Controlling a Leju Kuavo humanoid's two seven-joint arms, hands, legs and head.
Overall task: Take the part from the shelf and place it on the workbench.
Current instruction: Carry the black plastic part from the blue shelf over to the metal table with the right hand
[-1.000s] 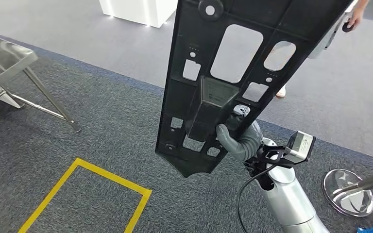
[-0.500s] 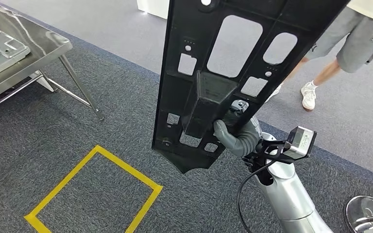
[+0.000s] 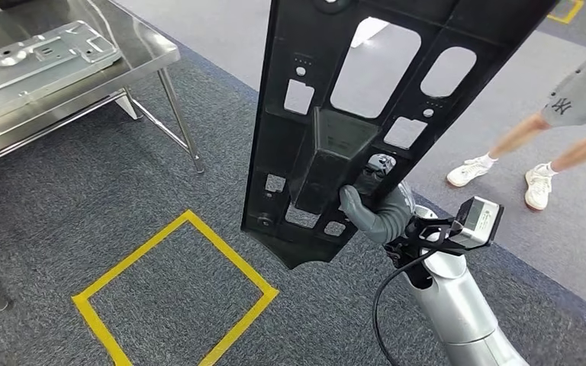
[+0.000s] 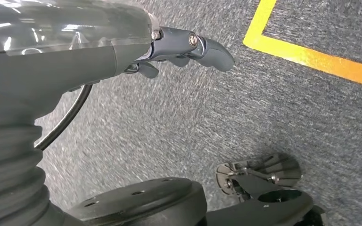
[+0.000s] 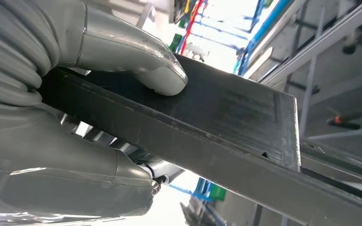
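A long black plastic panel point(image 3: 328, 152) with several cut-outs stands nearly upright in front of me, above the carpet. My right hand point(image 3: 374, 213) grips it low down at its raised middle block. The right wrist view shows the thumb point(image 5: 141, 56) pressed on the panel's flat side point(image 5: 226, 117) with the fingers point(image 5: 75, 165) under its edge. The steel workbench point(image 3: 149, 57) stands at the upper left, well apart from the panel. My left hand point(image 4: 184, 47) hangs over the carpet with its fingers apart and nothing in it.
A grey sheet-metal part point(image 3: 38, 61) lies on the workbench, whose legs point(image 3: 179, 122) reach the carpet. A yellow tape square point(image 3: 233, 255) marks the floor below the panel. A person's legs in white shoes point(image 3: 538, 187) are at the right.
The whole picture has shifted, so the camera turned: the workbench has come further into view at the left and the tape square sits more central. The panel stays in my right hand.
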